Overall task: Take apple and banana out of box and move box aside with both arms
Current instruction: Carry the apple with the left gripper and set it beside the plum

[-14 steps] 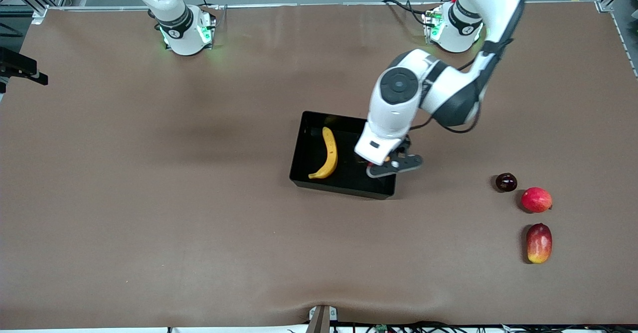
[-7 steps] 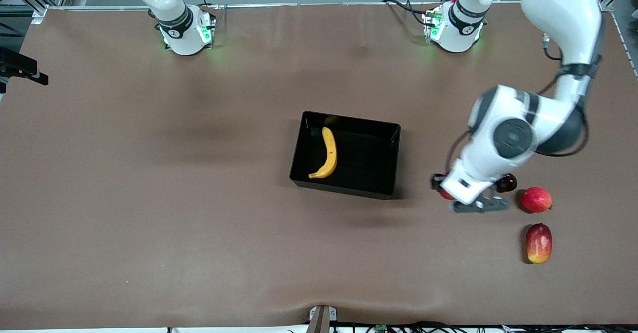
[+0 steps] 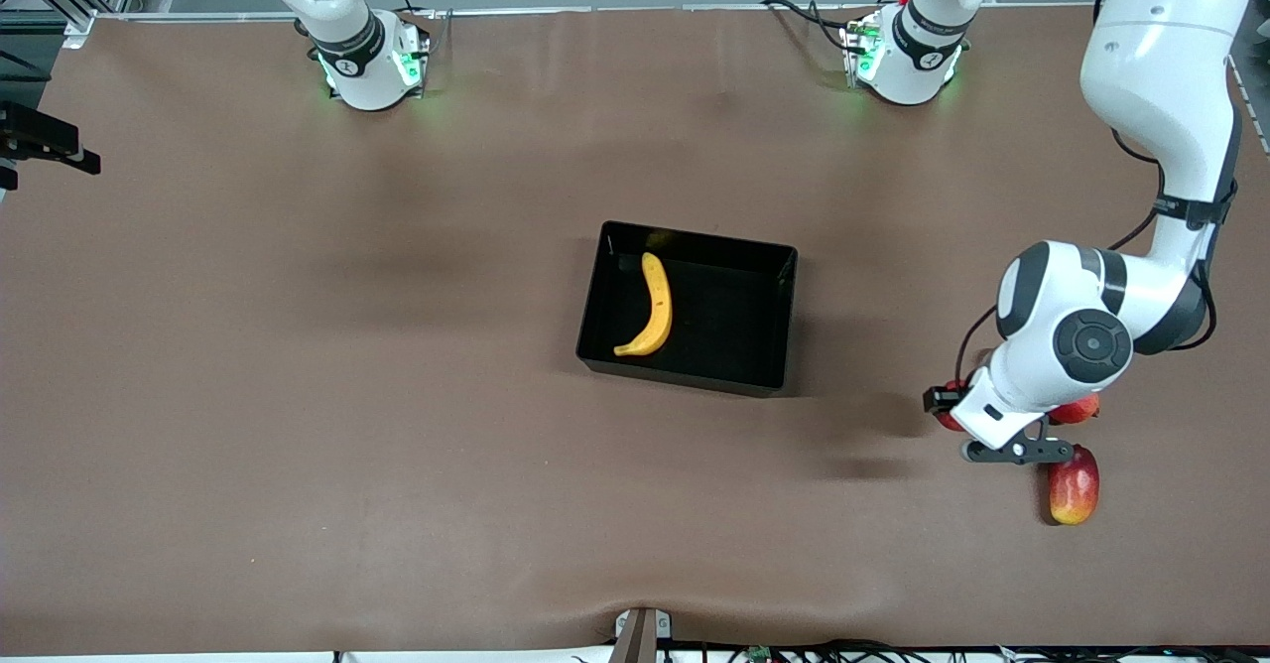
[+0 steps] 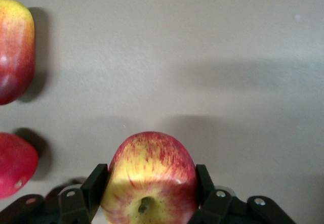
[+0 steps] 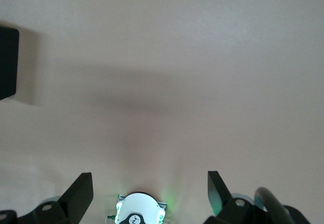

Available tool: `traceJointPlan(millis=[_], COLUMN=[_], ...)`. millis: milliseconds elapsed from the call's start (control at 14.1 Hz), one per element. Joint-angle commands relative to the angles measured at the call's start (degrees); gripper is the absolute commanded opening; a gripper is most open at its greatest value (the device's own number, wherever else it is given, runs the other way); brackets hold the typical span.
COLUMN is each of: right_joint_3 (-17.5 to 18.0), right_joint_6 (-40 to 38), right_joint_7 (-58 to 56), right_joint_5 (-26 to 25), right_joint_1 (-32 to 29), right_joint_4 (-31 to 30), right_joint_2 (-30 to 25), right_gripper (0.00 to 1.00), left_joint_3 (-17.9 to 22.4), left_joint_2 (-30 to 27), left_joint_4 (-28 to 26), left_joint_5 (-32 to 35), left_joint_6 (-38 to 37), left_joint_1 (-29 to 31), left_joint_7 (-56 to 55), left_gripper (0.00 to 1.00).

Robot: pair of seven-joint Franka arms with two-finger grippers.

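Left gripper (image 4: 147, 204) is clamped on the apple (image 4: 150, 176), which could be dropped onto the oblong fruit (image 3: 1073, 485) if released carelessly.

Two white jointed arms (image 3: 1151, 97) are seen, dark grey at the joints; black cables are attached (bases lit green).
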Motion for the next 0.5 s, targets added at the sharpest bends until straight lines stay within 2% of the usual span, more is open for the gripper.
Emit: traceJointPlan(millis=[0, 285, 356, 427], right_joint_3=[0.3, 0.3, 0.3, 0.3], right_joint_6=[-0.6, -0.6, -0.6, -0.6], right_joint_7=[-0.3, -0.3, -0.3, -0.3], right_joint_5=[-0.4, -0.4, -0.4, -0.4], right_joint_1=[-0.5, -0.4, -0.5, -0.6], right_joint_4=[0.8, 0.8, 0.8, 0.8], right_joint_2=[0.2, 0.2, 0.2, 0.2], right_gripper=[1.0, 1.0, 1.0, 1.0], left_joint_3=[-0.6, -0.6, -0.6, -0.6], left_joint_2=[3.2, 5.3, 5.7, 5.8], left_joint_4=[1.0, 0.7, 0.9, 0.9], left_joint_5=[0.9, 0.4, 0.3, -0.3], left_joint_6=[3.1, 3.9, 3.9, 3.9], left_joint_1=[1.1, 2.1, 2.8, 2.8], left_joint_7=[0.2, -0.7, -0.6, -0.6], left_gripper=[0.0, 0.0, 0.21, 0.76])
